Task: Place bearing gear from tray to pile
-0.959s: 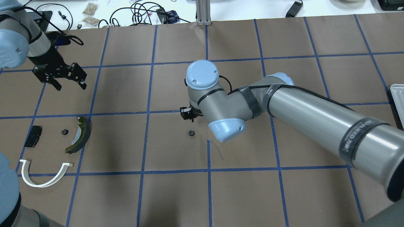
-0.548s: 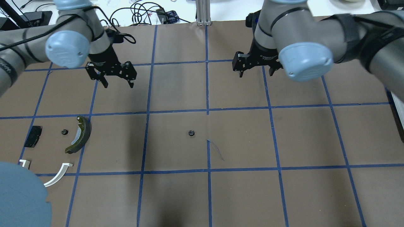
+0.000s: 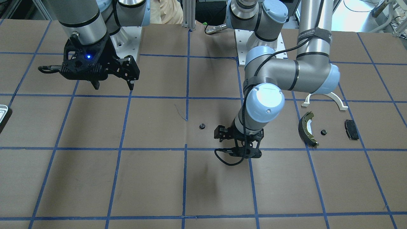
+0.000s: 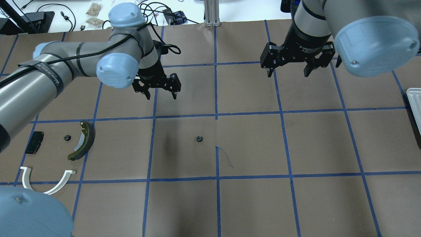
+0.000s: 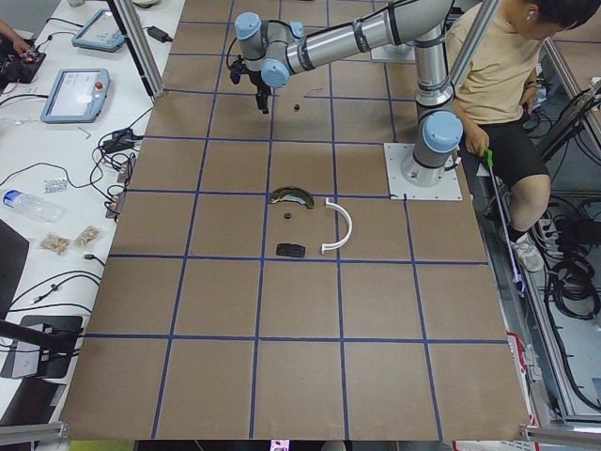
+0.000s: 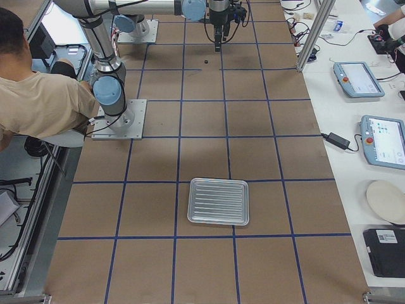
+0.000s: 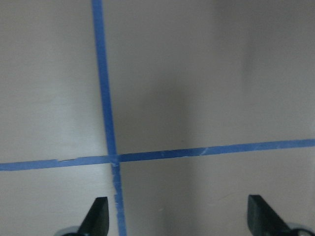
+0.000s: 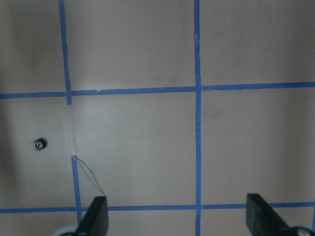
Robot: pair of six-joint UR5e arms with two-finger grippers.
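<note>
Overhead exterior view: the bearing gear (image 4: 198, 139) is lying on the brown table (image 4: 184, 204), near its middle. Well to the gear's left the pile is sitting: white arc (image 4: 61, 182), brake shoe (image 4: 83, 141), black pad (image 4: 34, 142) and a second small gear (image 4: 67, 138). Well to the bearing gear's right the tray (image 4: 416, 105) is peeking in at the edge. Beyond the bearing gear, the left gripper (image 4: 161, 97) is hovering, jaws spread wide, gripping nothing. Farther off, the right gripper (image 4: 287, 75) is hanging equally wide and empty.
</note>
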